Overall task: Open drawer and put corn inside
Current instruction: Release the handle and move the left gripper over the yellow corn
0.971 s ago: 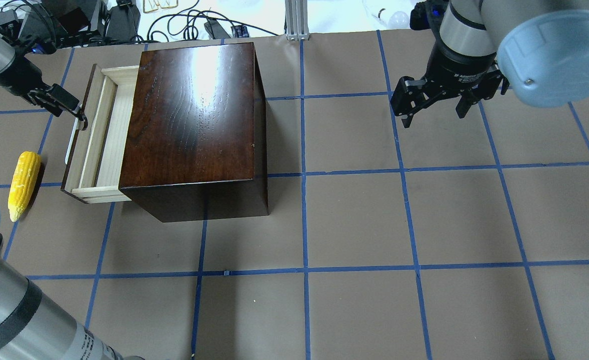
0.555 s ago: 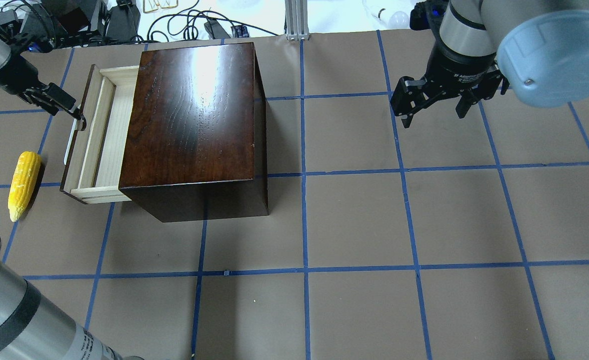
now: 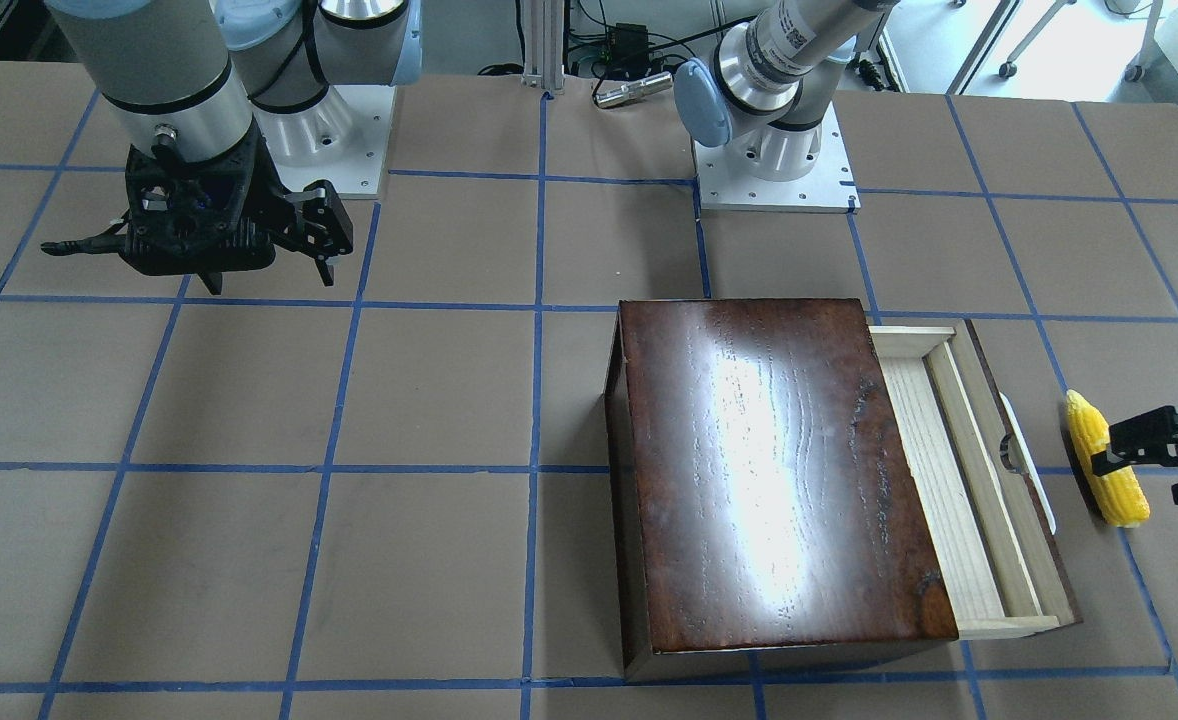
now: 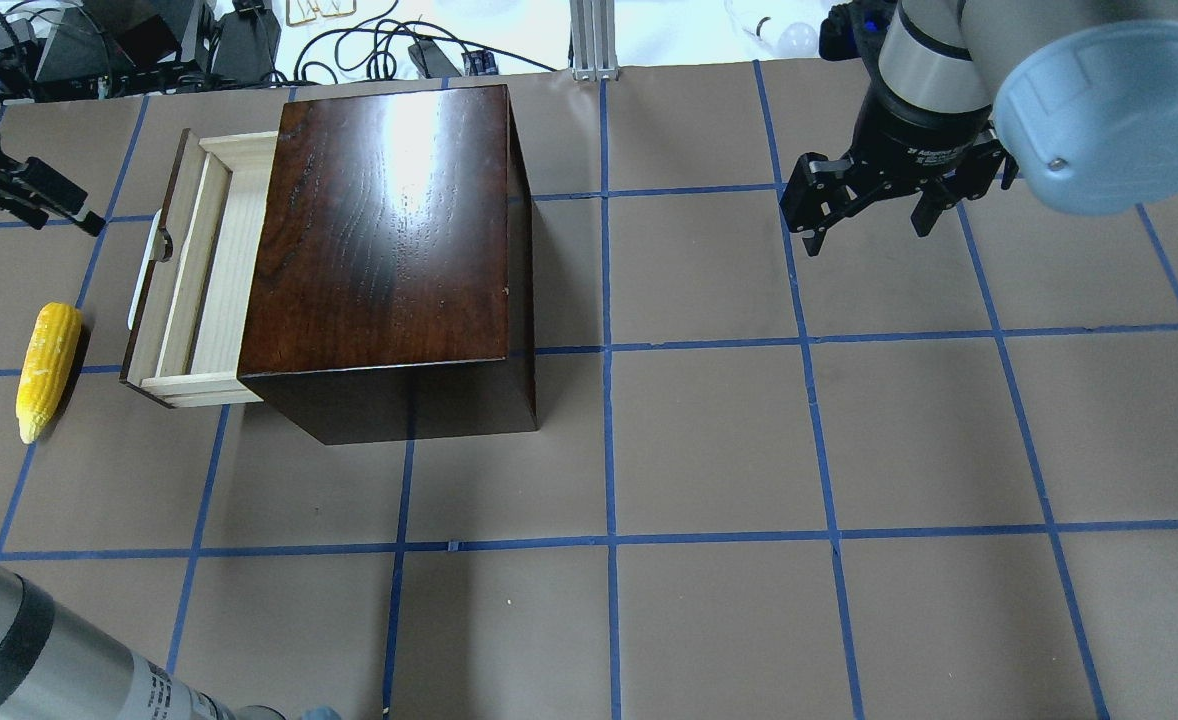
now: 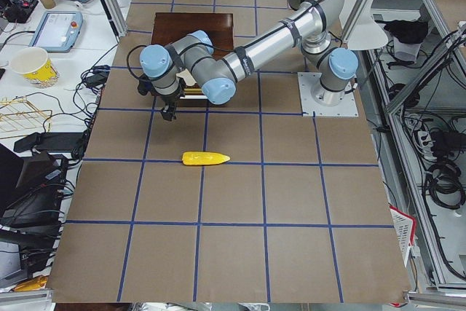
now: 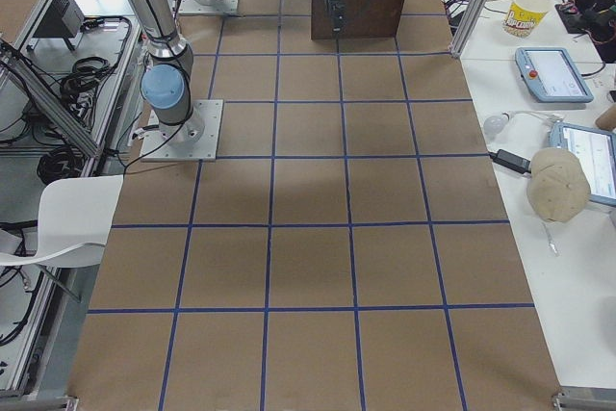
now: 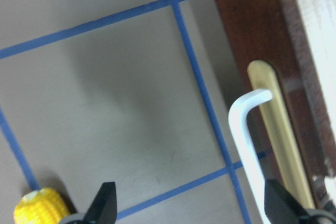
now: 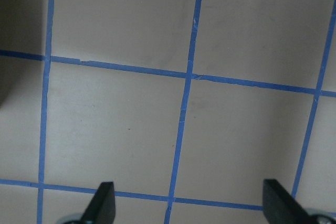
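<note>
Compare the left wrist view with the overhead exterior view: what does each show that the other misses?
Only the left wrist view: a brass-coloured plate behind the white handle on the dark drawer front, seen close.
Only the overhead view: the drawer standing partly out of the dark box, the pale inside that shows holding nothing, the whole corn on the table, and the right gripper, open and far off.
Both: the handle, the corn, and the left gripper, open and holding nothing.
</note>
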Robot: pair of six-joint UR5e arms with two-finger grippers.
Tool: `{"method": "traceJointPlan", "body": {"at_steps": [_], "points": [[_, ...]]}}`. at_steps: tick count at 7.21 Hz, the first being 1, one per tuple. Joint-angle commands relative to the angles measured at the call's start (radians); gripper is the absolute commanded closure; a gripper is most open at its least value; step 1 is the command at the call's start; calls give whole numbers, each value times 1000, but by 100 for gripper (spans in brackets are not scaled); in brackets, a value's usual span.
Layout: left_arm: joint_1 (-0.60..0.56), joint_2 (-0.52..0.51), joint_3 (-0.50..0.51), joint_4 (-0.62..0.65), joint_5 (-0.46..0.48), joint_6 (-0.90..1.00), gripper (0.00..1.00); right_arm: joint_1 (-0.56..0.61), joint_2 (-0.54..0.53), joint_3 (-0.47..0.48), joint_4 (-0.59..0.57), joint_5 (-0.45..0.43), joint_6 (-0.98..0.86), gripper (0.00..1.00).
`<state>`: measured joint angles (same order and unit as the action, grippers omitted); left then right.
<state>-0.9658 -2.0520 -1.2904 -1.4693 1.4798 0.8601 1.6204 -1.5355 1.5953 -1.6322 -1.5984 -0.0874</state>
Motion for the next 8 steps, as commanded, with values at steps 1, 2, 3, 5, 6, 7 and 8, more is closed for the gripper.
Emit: {"method": "traceJointPlan", "body": {"at_steps": [1, 2, 3, 5, 6, 7, 8], "points": [[51, -28, -7, 59, 63, -6, 0, -2, 0, 0, 0, 0, 0, 0], [53, -40, -23, 87, 69, -60, 0, -2, 0, 0, 0, 0, 0, 0], [53, -53, -32, 89, 77, -119, 0, -2, 0, 0, 0, 0, 0, 0], [55, -86, -52, 119, 148, -122, 0, 1, 0, 0, 0, 0, 0, 0], [55, -106, -64, 142, 148, -150, 0, -2, 0, 0, 0, 0, 0, 0], [55, -117, -76, 173, 148, -183, 0, 1, 0, 0, 0, 0, 0, 0], [55, -132, -89, 194, 167, -193, 0, 1, 0, 0, 0, 0, 0, 0]]}}
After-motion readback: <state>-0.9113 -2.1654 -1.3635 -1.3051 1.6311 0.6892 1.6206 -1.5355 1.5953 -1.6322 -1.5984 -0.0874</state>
